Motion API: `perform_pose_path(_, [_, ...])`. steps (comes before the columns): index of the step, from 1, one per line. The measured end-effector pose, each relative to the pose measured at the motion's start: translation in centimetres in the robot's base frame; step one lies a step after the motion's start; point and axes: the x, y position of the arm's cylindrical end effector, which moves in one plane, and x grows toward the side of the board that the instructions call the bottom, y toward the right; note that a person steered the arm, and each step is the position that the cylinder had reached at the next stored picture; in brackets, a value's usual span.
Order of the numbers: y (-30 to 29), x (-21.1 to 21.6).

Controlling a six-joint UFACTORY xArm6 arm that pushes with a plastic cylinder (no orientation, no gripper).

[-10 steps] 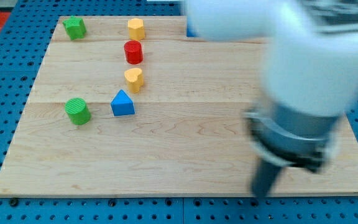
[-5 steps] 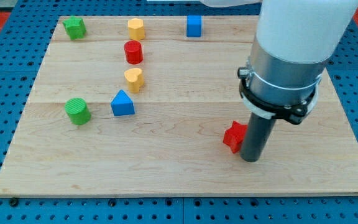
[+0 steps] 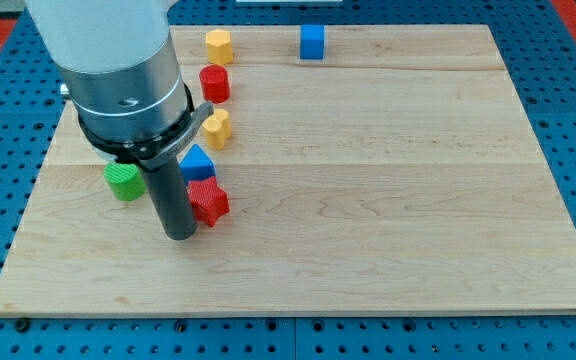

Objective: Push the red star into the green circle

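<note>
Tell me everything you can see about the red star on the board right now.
The red star is a small, matte red block with short points, lying flat on the wooden board, left of centre. My tip stands right against its left side. The blue triangle sits just above it, touching or nearly so. The green circle lies further left, beyond the rod.

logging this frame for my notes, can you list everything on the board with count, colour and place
red star: 1, red, left of centre, just right of my tip
green circle: 1, green, view's left, partly behind the arm
blue triangle: 1, blue, just above the red star
yellow heart: 1, yellow, above the triangle
red cylinder: 1, red, above the heart
yellow block: 1, yellow, top edge
blue cube: 1, blue, top centre
board: 1, light wood
my tip: 1, dark rod, touching the star's left side
</note>
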Motion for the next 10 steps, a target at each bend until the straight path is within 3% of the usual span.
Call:
perform_pose_path(2, [2.1, -0.6])
perform_pose_path(3, [5.8, -1.1])
perform_pose_path(4, [11.0, -4.4])
perform_pose_path(6, [1.5, -5.1])
perform_pose_path(7, [-0.5, -4.2])
perform_pose_path(8, [4.9, -0.6])
perform_pose_path(10, [-4.0, 0.1])
